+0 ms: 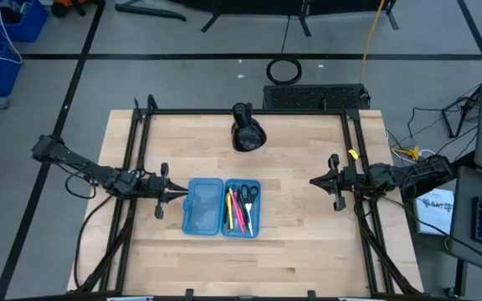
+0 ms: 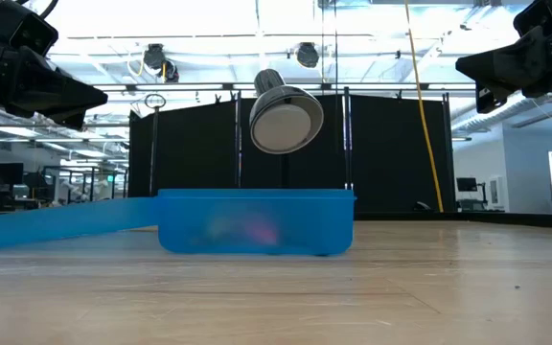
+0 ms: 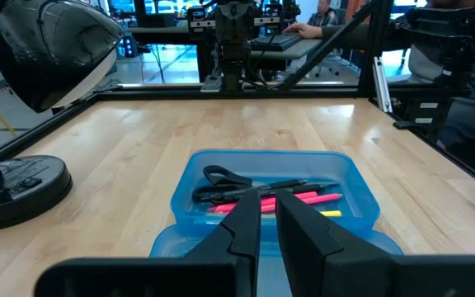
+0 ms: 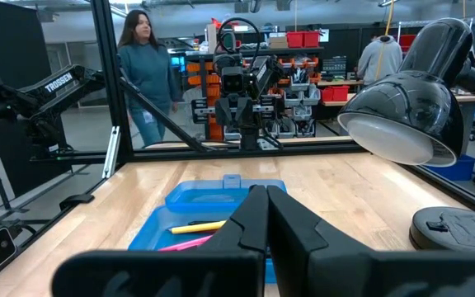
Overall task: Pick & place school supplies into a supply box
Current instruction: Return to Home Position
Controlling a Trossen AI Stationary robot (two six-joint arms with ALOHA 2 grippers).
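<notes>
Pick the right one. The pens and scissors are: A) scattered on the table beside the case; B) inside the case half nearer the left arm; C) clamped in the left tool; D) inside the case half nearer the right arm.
D: the high view shows the pens and scissors lying in the supply box half nearer the right arm.
</notes>
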